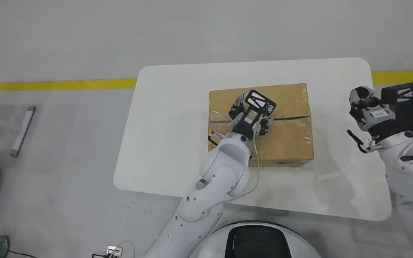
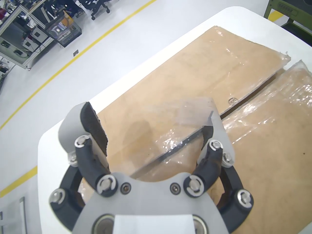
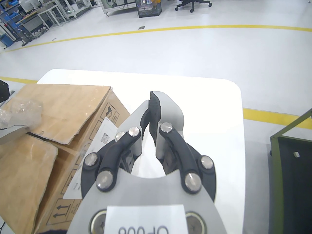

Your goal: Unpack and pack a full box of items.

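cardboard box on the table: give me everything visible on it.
The cardboard box is brown and rectangular, sitting flat on the white table. Its two top flaps are down, meeting at a dark seam that gapes slightly. Wrinkled clear tape shines over them, and one flap edge looks ragged. A side carries a white label and printed handling marks. The open left end effector sits over the seam, with a loose scrap of clear film at one finger.

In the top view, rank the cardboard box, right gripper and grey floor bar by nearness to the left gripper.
1. Cardboard box, directly under the left gripper.
2. Right gripper, off to the right side.
3. Grey bar, far off to the left.
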{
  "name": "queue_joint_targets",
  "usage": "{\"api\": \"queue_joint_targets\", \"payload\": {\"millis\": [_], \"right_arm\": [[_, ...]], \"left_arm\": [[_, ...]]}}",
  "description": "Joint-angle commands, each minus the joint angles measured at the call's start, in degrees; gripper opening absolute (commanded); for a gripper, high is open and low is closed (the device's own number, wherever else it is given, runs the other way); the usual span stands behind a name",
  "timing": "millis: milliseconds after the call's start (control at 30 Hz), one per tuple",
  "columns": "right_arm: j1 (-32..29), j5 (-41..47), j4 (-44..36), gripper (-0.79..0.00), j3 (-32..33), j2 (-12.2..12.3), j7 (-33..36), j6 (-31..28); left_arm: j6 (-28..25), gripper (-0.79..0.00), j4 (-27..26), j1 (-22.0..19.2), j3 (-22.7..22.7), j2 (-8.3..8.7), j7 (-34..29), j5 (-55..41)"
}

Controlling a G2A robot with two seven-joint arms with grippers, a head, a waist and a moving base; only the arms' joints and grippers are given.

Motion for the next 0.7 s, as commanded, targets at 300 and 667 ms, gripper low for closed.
{"api": "queue_joint_targets", "payload": {"millis": [300, 667], "right_arm": [[-2.5, 2.7, 2.8, -0.785, 5.7, 0.3, -1.1, -4.1], [-4.9, 5.2, 1.6, -0.785, 7.0, 0.4, -1.5, -8.1]], "left_arm": [[1.8, 0.0, 5.1, -4.1, 4.9, -2.74, 0.0, -0.9], [4.0, 0.0, 1.9, -3.9, 3.9, -4.14, -3.4, -1.2]]}}
